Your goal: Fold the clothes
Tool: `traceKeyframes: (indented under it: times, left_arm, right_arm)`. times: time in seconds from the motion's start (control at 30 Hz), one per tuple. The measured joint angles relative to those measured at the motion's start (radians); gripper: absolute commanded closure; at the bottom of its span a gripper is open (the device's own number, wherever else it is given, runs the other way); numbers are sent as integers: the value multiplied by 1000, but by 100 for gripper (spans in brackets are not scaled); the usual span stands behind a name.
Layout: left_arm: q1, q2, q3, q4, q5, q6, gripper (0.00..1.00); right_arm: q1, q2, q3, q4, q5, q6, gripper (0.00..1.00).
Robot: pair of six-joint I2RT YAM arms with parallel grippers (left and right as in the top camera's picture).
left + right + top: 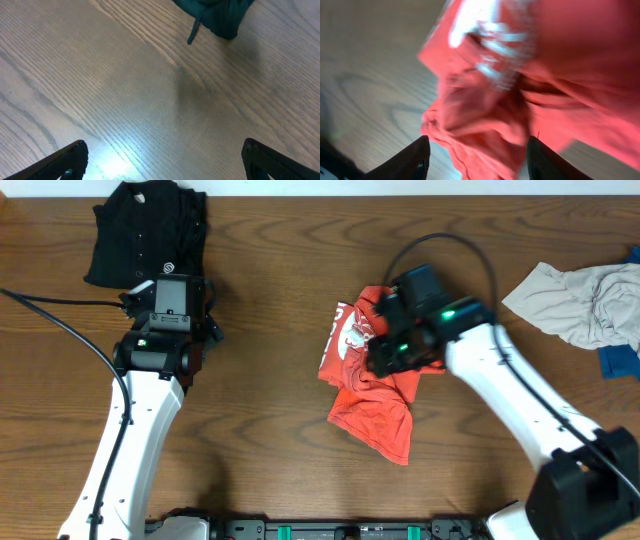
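red-orange t-shirt (pixel 370 405) lies crumpled at centre frame on the counter (pixel 270 430).
right gripper (pixel 475 160) sits over the shirt's upper edge, jaws part open, fabric bunched below them; it is not gripped. left gripper (pixel 162 160) hovers over bare counter below the black shirt (pixel 145 230), jaws wide, holding nothing.

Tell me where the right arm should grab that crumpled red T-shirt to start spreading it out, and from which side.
Probably the loose lower flap of the red T-shirt, coming from above. That part lies flatter and thinner on the table than the bunched middle under the right gripper, so a pinch there likely catches one layer.
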Motion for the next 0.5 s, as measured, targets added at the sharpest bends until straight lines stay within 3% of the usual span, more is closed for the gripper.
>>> traceKeyframes:
  times: [0.37,0.5]
  left_arm:
    - [0,0,0,0,0,0,2]
    - [0,0,0,0,0,0,2]
  right_arm:
    - [89,154,-18,46,49,-8,40]
    - [89,175,-19,53,83,7,52]
